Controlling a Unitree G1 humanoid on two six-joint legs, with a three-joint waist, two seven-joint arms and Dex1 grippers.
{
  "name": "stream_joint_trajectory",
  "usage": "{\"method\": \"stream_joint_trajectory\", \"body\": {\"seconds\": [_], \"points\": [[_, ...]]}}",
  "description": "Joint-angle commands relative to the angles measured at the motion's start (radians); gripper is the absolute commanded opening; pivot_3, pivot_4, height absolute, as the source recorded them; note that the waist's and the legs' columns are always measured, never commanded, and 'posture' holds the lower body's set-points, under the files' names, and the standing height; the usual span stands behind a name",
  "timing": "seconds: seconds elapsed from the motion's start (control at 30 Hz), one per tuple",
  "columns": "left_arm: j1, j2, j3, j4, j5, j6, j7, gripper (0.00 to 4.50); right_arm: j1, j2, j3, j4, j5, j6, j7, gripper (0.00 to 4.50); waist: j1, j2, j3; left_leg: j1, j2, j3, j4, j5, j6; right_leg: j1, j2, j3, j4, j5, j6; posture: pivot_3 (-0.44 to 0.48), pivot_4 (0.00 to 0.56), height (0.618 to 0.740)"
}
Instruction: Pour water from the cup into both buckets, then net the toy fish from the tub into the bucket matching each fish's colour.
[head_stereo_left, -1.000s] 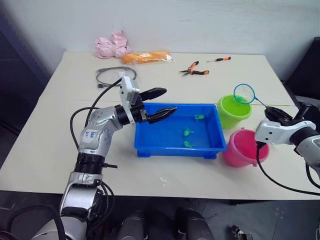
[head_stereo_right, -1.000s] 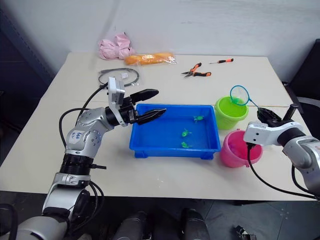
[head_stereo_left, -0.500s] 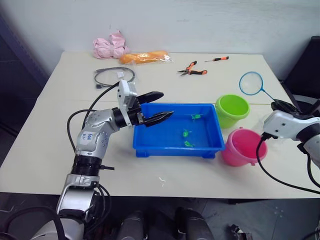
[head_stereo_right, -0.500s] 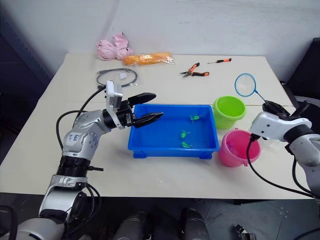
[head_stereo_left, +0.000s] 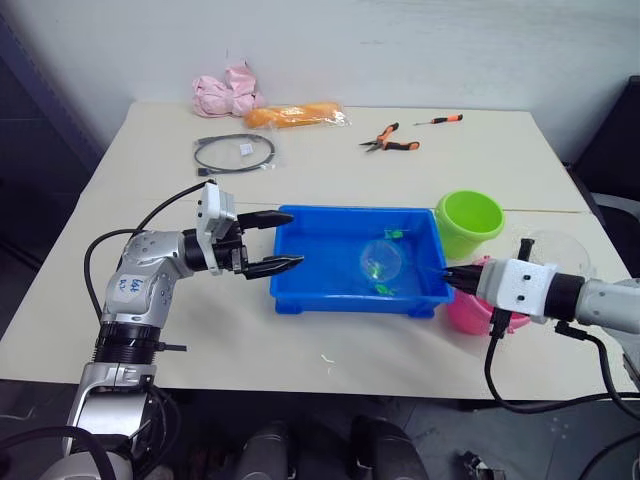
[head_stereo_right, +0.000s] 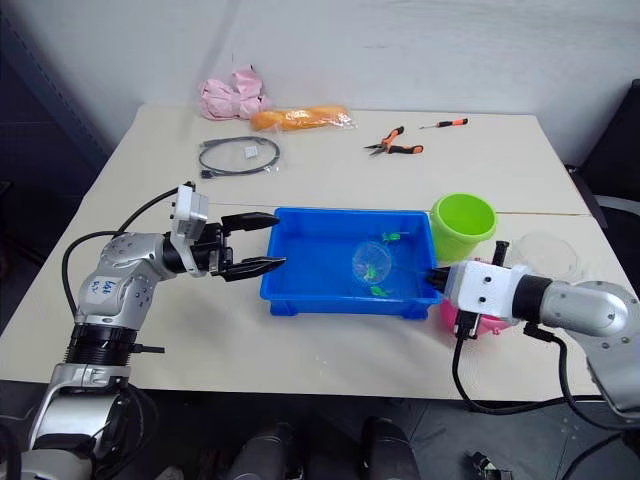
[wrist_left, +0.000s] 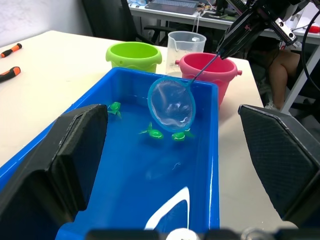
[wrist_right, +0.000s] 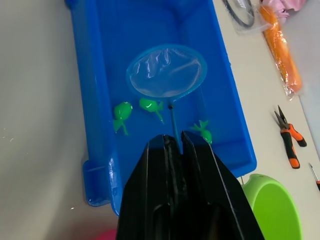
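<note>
The netting step looks to be in hand: the right hand (wrist_right: 172, 145), its two black fingers pressed together on the thin dark handle, holds the small round net with the blue rim (wrist_left: 171, 104) over the shallow bright blue rectangular plastic tub (head_stereo_left: 300, 290) in the middle of the counter (head_stereo_left: 330, 175). The hoop hangs above the water, just beside the tiny green plastic toy fish (wrist_right: 121, 113), three of which lie in the right half of the tub; no pink fish can be made out there. The left hand (head_stereo_left: 268, 241) hovers spread at the tub's left end, its two fingers apart and gripping nothing, one tip over the rim. To the right of the tub stand the lime green round plastic bucket (head_stereo_left: 470, 217), farther off, and the pink round plastic bucket (wrist_left: 210, 67), nearer and partly behind the right arm; the wide clear plastic cup (wrist_left: 186, 45) stands beyond them. Next, in my judgement, the hoop must dip under one green fish, lift level so it does not slip out, and carry it to the green bucket, not the pink one just beside the arm.
</note>
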Motion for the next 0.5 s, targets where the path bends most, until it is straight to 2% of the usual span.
{"method": "stream_joint_trajectory", "body": {"seconds": [0.03, 0.23, 0.5], "points": [[0.023, 0.012, 0.008, -0.055, -0.011, 0.004, -0.002, 4.47, -0.114, -0.020, 0.110, 0.155, -0.215, -0.215, -0.004, 0.00, -0.005, 0.000, 0.000, 0.000, 0.000, 0.001, 0.001, 0.000, 0.000, 0.000, 0.000, -0.001, 0.000, 0.000, 0.000, 0.000, 0.150, 0.740], [0.048, 0.014, 0.014, -0.084, -0.013, 0.017, 0.017, 4.47, -0.186, -0.002, 0.163, 0.278, -0.268, -0.308, 0.016, 0.00, -0.012, 0.000, 0.000, 0.000, 0.001, 0.001, 0.001, 0.000, 0.000, 0.000, 0.000, 0.000, 0.001, 0.000, 0.000, 0.000, 0.150, 0.740], [0.064, 0.014, 0.014, -0.107, -0.016, 0.031, 0.032, 4.47, -0.253, -0.004, 0.191, 0.352, -0.369, -0.363, -0.011, 0.00, -0.014, 0.000, 0.000, 0.001, 0.001, 0.001, 0.001, 0.001, -0.001, 0.000, 0.000, 0.000, 0.002, 0.000, 0.000, 0.000, 0.150, 0.740]]}}
